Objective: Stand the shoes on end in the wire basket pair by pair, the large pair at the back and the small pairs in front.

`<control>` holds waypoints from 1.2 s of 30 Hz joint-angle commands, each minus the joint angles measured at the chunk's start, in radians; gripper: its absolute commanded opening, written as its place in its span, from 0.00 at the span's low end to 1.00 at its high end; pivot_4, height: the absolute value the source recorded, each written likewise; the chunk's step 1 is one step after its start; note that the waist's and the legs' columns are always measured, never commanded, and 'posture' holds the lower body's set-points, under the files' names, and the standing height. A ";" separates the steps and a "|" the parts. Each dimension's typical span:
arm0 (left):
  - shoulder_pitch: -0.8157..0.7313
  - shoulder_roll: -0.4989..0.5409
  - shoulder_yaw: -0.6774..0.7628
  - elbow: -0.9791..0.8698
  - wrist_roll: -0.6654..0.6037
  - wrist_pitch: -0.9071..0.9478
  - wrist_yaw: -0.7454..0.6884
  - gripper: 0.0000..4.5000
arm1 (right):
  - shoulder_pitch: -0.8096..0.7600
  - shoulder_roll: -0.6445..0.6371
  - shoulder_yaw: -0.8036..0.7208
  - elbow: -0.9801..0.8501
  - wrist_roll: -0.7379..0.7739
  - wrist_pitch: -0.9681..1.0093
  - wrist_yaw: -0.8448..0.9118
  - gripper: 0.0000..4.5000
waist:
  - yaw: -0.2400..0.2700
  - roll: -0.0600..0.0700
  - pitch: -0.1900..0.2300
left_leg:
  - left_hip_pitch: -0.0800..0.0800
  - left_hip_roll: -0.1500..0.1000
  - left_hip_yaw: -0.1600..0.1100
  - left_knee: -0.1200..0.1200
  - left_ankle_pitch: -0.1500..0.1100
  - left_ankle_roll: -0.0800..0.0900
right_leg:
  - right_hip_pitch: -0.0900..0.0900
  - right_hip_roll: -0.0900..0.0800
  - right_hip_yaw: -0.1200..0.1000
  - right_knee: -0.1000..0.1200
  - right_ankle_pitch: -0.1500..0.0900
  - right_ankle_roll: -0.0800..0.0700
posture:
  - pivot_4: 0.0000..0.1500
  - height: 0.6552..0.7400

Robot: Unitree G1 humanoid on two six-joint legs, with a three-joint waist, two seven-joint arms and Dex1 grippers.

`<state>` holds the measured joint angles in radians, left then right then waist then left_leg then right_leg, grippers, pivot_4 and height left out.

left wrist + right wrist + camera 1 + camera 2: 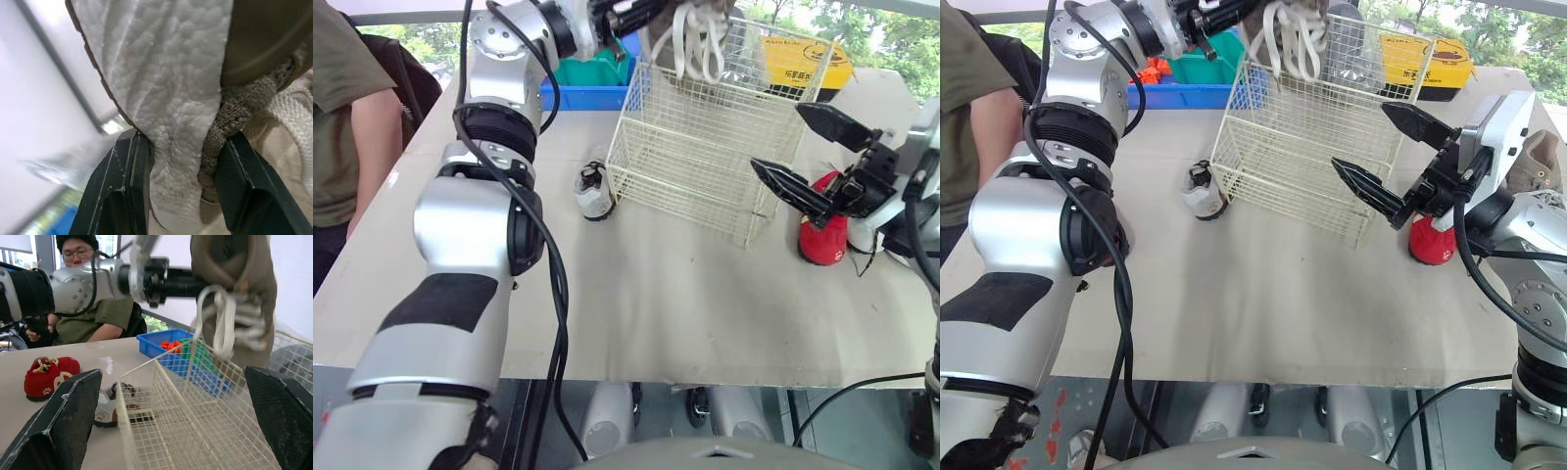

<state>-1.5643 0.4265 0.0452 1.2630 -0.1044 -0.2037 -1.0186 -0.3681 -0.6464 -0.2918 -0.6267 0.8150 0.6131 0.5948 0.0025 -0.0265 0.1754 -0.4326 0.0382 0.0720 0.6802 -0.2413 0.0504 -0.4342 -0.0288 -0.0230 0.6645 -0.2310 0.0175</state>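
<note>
Head view: the left gripper (pixel 646 12) clamps a tan shoe (pixel 700 39), white laces dangling, above the basket's (pixel 705 147) far side, and the right gripper (pixel 776 135) gapes beside it. Left wrist view: fingers (pixel 127 186) pinch its pebbled white sole and knit edge. Right wrist view: it hangs over the rim.

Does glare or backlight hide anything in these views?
Left wrist view: a bright backdrop washes out the scene behind the shoe, whose sole is well lit. Right wrist view: the shoe hangs dark against a bright backdrop; faint sheen on the table. Eye views: even light over the basket, nothing hidden.
</note>
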 commanded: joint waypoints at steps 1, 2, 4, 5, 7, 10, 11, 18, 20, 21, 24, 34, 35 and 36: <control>-0.032 0.023 0.017 0.000 -0.017 0.142 -0.169 0.32 | 0.017 -0.023 -0.044 -0.048 0.038 -0.004 -0.014 1.00 | -0.001 0.000 0.000 | 0.000 0.000 0.000 0.000 0.000 0.000 | 0.000 0.000 0.000 0.000 0.000 0.000 | 1.00 1.00; -0.036 0.030 0.025 -0.004 -0.023 0.165 -0.183 0.32 | 0.022 -0.028 -0.046 -0.050 0.045 -0.004 -0.018 1.00 | -0.001 0.000 0.000 | 0.000 0.000 0.000 0.000 0.000 0.000 | 0.000 0.000 -0.001 0.000 0.000 0.000 | 1.00 1.00; -0.045 0.047 0.040 -0.012 -0.034 0.223 -0.226 0.32 | 0.028 -0.035 -0.049 -0.053 0.057 -0.005 -0.025 1.00 | -0.001 0.000 0.000 | -0.001 0.000 0.000 0.000 0.000 -0.001 | 0.000 0.000 -0.001 0.000 -0.001 0.002 | 1.00 1.00; -0.047 0.059 0.039 -0.021 -0.034 0.245 -0.261 0.32 | 0.027 -0.038 -0.049 -0.048 0.065 -0.006 -0.024 1.00 | -0.001 0.000 0.000 | -0.002 0.000 0.000 0.000 0.001 -0.003 | -0.001 0.000 -0.001 0.000 -0.001 0.002 | 1.00 1.00; -0.043 0.079 0.027 -0.038 -0.017 0.248 -0.299 0.32 | 0.023 -0.041 -0.043 -0.036 0.071 -0.008 -0.020 1.00 | -0.004 0.000 0.000 | -0.003 0.000 0.000 0.000 0.001 -0.003 | -0.001 0.000 -0.001 -0.001 -0.001 0.002 | 1.00 1.00; -0.028 0.095 -0.001 -0.053 0.024 0.208 -0.289 0.32 | 0.022 -0.046 -0.032 -0.024 0.071 -0.015 -0.008 1.00 | -0.007 0.000 0.000 | -0.003 0.000 0.000 0.000 0.001 -0.002 | -0.001 -0.001 0.000 -0.001 -0.001 0.002 | 1.00 1.00; -0.020 0.099 -0.014 -0.056 0.040 0.185 -0.285 0.32 | 0.021 -0.046 -0.028 -0.022 0.072 -0.016 -0.006 1.00 | -0.007 0.000 0.000 | -0.003 0.000 0.000 0.000 0.001 -0.002 | -0.001 -0.001 -0.001 -0.001 -0.001 0.002 | 1.00 1.00; -0.005 0.119 -0.078 -0.054 0.131 0.157 -0.240 0.32 | 0.014 -0.045 -0.010 -0.001 0.064 -0.026 0.012 1.00 | -0.007 0.000 0.000 | -0.002 0.000 0.000 0.002 -0.001 0.002 | -0.001 -0.001 0.000 0.001 -0.001 0.002 | 1.00 1.00; 0.001 0.121 -0.088 -0.054 0.147 0.168 -0.237 0.32 | 0.018 -0.045 -0.010 -0.002 0.064 -0.025 0.013 1.00 | -0.007 0.000 0.000 | -0.002 0.000 0.000 0.002 -0.001 0.002 | -0.001 -0.001 0.000 0.002 -0.001 0.002 | 1.00 1.00; 0.006 0.122 -0.092 -0.053 0.153 0.171 -0.238 0.32 | 0.020 -0.045 -0.009 -0.002 0.063 -0.025 0.013 1.00 | -0.007 0.000 0.000 | -0.002 0.000 0.000 0.002 -0.001 0.002 | -0.001 -0.001 0.001 0.002 -0.001 0.002 | 1.00 1.00; 0.026 0.127 -0.106 -0.041 0.177 0.167 -0.227 0.32 | 0.023 -0.044 -0.006 0.000 0.060 -0.026 0.016 1.00 | -0.010 0.000 0.000 | -0.002 0.000 0.000 0.003 -0.001 0.002 | -0.001 -0.001 0.001 0.002 -0.001 0.002 | 1.00 1.00; 0.050 0.244 -0.022 -0.118 0.092 0.329 -0.287 0.88 | 0.044 -0.062 -0.018 -0.007 0.077 -0.002 0.013 1.00 | -0.040 0.000 0.000 | 0.006 0.001 0.004 0.004 -0.002 0.003 | -0.001 0.001 0.007 0.014 -0.001 0.002 | 1.00 1.00; 0.050 0.257 -0.003 -0.149 0.066 0.385 -0.294 1.00 | 0.048 -0.065 -0.019 -0.006 0.079 0.000 0.013 1.00 | -0.044 0.000 0.000 | 0.006 0.001 0.004 0.004 -0.002 0.003 | -0.001 0.001 0.008 0.014 -0.001 0.002 | 1.00 1.00; 0.060 0.274 0.014 -0.197 0.046 0.428 -0.294 1.00 | 0.049 -0.068 -0.017 -0.002 0.082 0.003 0.014 1.00 | -0.045 0.000 0.000 | 0.006 0.002 0.004 0.004 -0.002 0.003 | -0.001 0.001 0.008 0.014 -0.001 0.002 | 1.00 1.00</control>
<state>-1.4909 0.6412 0.0038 1.1690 -0.0064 0.1463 -1.3119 -0.3151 -0.7033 -0.2875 -0.6103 0.8781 0.6173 0.6056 -0.0429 -0.0265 0.1755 -0.4266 0.0402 0.0755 0.6840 -0.2430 0.0530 -0.4359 -0.0270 -0.0148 0.6789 -0.2324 0.0192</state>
